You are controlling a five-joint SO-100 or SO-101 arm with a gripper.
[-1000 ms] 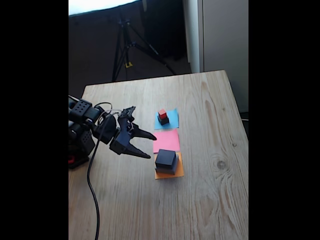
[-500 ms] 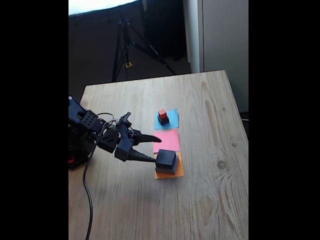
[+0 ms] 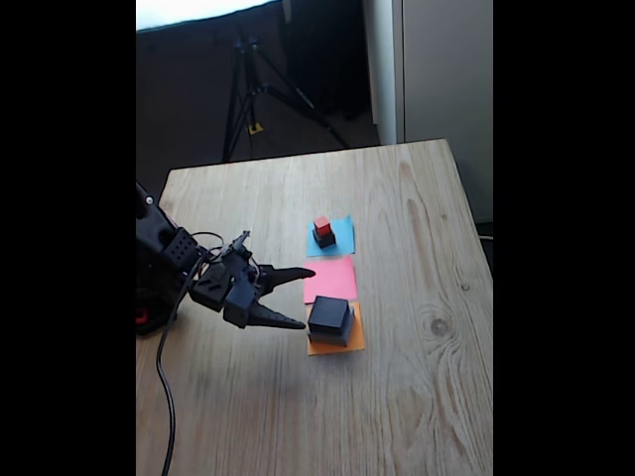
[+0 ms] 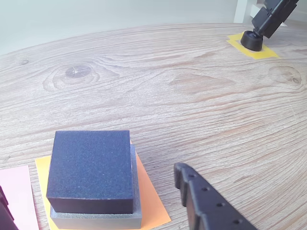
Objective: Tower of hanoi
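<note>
Your end effector (image 3: 303, 297) sits spread wide, just left of the two stacked dark blocks (image 3: 329, 319) on the orange paper (image 3: 353, 342); red cube (image 3: 321, 225) tops a small block (image 3: 324, 239) on the blue paper (image 3: 343, 236).

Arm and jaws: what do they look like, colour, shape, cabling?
The arm is all black, built of blocky segments, with a red patch low at its base. The gripper has two long, tapering, pointed black jaws; the wrist view shows small round holes along one. A black cable trails from the arm across the wooden table.
</note>
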